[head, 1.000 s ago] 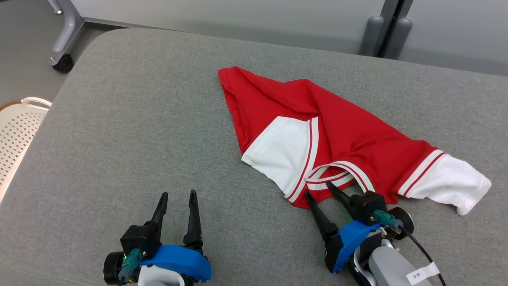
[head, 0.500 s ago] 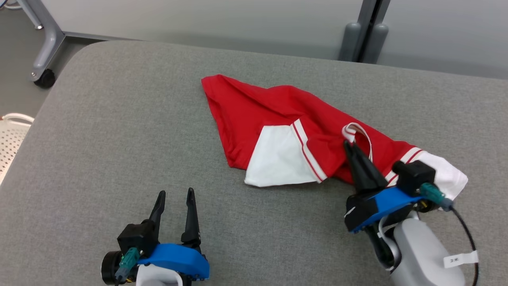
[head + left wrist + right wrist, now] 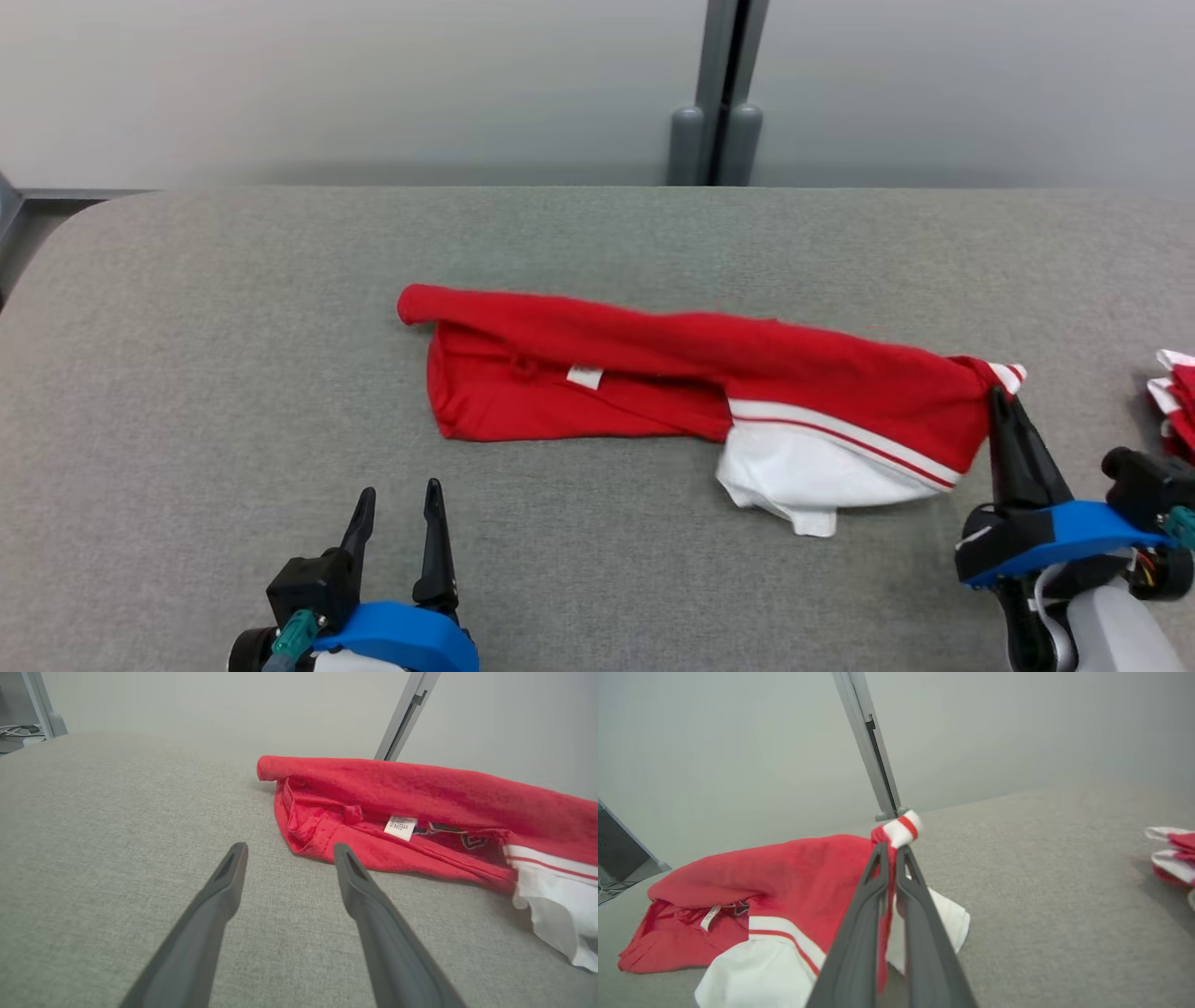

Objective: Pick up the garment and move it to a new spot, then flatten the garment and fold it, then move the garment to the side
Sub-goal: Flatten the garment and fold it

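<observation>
The garment (image 3: 672,369) is a red shirt with white, red-striped sleeves, stretched in a long bunched band across the grey padded table (image 3: 233,373). My right gripper (image 3: 1001,397) is shut on its striped collar edge at the band's right end, lifting that end; the right wrist view shows the garment (image 3: 784,877) hanging from the right gripper (image 3: 892,851). My left gripper (image 3: 397,495) stands open at the lower left, apart from the cloth. In the left wrist view the left gripper (image 3: 287,851) points at the garment's (image 3: 373,788) red hem end with a white label.
Another red and white piece of clothing (image 3: 1174,392) lies at the table's right edge, also seen in the right wrist view as folded cloth (image 3: 1174,856). A grey post (image 3: 717,112) stands behind the table against a pale wall.
My right gripper shut on the collar and pulled it up and to the right, drawing the garment into a long band. The head camera has turned. The left gripper stayed open and shifted a little.
</observation>
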Controlling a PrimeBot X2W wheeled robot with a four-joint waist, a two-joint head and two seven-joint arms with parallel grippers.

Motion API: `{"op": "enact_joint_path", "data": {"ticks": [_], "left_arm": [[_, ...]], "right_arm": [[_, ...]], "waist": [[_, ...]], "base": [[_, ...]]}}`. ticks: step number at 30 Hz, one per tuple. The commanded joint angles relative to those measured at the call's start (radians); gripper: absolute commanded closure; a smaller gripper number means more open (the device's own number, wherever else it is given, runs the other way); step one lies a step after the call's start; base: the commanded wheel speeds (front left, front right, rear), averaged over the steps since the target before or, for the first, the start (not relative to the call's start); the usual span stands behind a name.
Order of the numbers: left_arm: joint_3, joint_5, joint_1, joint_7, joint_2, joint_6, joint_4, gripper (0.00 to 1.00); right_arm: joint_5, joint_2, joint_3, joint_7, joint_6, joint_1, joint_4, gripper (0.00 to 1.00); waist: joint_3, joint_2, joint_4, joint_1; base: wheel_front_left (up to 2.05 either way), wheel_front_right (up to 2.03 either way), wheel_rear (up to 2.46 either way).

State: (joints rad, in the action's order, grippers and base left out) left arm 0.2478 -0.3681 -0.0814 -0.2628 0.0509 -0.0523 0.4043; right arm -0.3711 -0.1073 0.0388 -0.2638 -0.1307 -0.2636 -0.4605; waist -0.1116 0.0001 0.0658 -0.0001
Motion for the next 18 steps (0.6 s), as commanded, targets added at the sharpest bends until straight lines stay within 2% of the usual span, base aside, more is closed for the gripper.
{"op": "enact_joint_path", "data": {"ticks": [1,2,3,6,9,12,13,16,18], "left_arm": [[0.001,0.004,0.005,-0.003,-0.001,0.004,0.003,0.00],[0.004,0.005,0.002,-0.003,-0.001,0.004,0.004,0.00],[0.005,0.008,-0.001,-0.003,-0.001,0.005,0.009,0.00],[0.008,0.013,-0.021,-0.003,-0.001,0.008,0.018,0.00],[0.013,0.015,-0.032,-0.003,-0.001,0.010,0.020,0.00],[0.020,0.012,-0.036,-0.003,-0.001,0.011,0.025,0.00],[0.020,0.012,-0.036,-0.003,-0.001,0.011,0.025,0.00],[0.023,0.007,-0.027,-0.003,-0.001,0.009,0.027,0.00],[0.020,0.003,-0.019,-0.003,-0.001,0.007,0.029,0.00]], "right_arm": [[0.011,-0.012,0.015,-0.001,0.000,0.015,-0.011,1.00],[0.018,-0.015,0.037,-0.001,0.000,0.015,-0.019,0.54],[0.043,-0.022,0.045,-0.001,0.000,0.013,-0.027,0.00],[0.103,-0.022,0.070,-0.001,0.000,-0.014,-0.054,0.00],[0.173,-0.008,0.053,-0.001,0.000,-0.033,0.004,0.00],[0.198,0.000,-0.095,-0.001,0.000,0.019,0.081,0.00],[0.198,0.000,-0.095,-0.001,0.000,0.019,0.081,0.00],[0.194,-0.023,-0.210,-0.001,0.000,0.067,0.093,0.00],[0.184,-0.031,-0.231,-0.001,0.000,0.090,0.081,0.00]], "waist": [[0.009,-0.0001,-0.024,0.0001],[0.007,-0.0001,-0.031,0.0001],[0.004,-0.0001,-0.039,0.0001],[-0.010,-0.0001,-0.052,0.0001],[-0.022,-0.0001,-0.052,0.0001],[-0.028,-0.0001,-0.047,0.0001],[-0.028,-0.0001,-0.047,0.0001],[-0.024,-0.0001,-0.042,0.0001],[-0.020,-0.0001,-0.041,0.0001]], "base": [[0.00,0.00,0.00],[0.00,0.00,0.00],[0.00,0.00,0.00],[0.00,0.00,0.00],[0.00,0.00,0.00],[0.00,0.00,0.00],[0.00,0.00,0.00],[0.00,0.00,0.00],[0.00,0.00,0.00]]}}
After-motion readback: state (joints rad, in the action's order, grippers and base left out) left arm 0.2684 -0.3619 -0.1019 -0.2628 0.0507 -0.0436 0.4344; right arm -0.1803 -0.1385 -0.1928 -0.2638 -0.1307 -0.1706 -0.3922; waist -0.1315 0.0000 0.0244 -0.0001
